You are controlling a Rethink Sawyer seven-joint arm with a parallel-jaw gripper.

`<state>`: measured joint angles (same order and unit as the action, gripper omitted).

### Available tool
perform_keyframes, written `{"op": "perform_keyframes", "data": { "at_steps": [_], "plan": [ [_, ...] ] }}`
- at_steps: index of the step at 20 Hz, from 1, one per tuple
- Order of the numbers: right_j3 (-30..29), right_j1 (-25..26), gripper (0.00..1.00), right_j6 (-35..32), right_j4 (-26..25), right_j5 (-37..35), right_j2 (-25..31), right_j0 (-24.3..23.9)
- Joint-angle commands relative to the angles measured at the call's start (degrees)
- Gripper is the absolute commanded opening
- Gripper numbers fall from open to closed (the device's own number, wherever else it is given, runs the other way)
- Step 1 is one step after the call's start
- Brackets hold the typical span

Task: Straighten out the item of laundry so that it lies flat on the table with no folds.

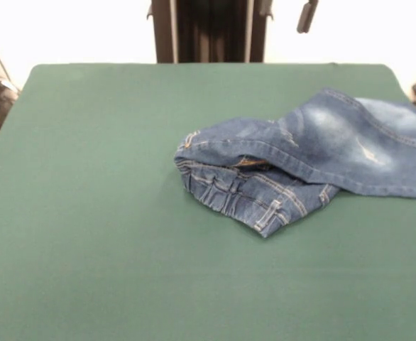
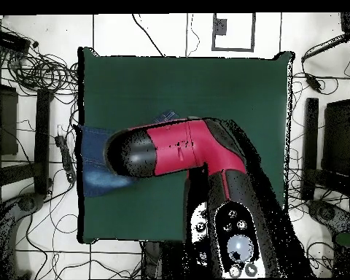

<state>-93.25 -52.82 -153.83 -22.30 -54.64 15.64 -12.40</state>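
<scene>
The item of laundry [image 1: 321, 156], a small pair of blue jeans with faded patches, lies bunched on the right part of the green table [image 1: 87, 213]. Its waistband end is folded under toward the middle, and a leg runs off to the right. In the overhead view the red and black arm [image 2: 178, 149] reaches over the table [image 2: 229, 95] and hides most of the jeans [image 2: 94, 142]. Only blue cloth at the table's left edge and a small bit just above the arm show. A dark slanted piece at the top edge of the front view may be the gripper [image 1: 307, 15], high above the jeans.
Cables and dark equipment [image 2: 32, 65] crowd the floor around the table. A black stand [image 1: 208, 32] rises behind the far edge. The jeans reach the table's side edge.
</scene>
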Motion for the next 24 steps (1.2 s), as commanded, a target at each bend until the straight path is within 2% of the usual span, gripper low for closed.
{"op": "perform_keyframes", "data": {
  "at_steps": [1, 8, 12, 18, 24],
  "plan": [
    [-14.55, -3.08, 1.0, 15.32, 2.86, 1.41, 6.8, -1.41],
    [-22.15, -7.21, 1.0, 12.03, 2.09, 6.44, 5.93, -1.43],
    [-23.91, -8.09, 1.0, 11.29, 1.93, 7.66, 5.97, -1.29],
    [-23.94, -6.05, 1.0, 10.0, 0.32, 10.74, 6.13, -0.97],
    [-21.68, -1.27, 1.0, 9.39, -1.58, 13.56, 5.97, -1.19]
  ]
}}
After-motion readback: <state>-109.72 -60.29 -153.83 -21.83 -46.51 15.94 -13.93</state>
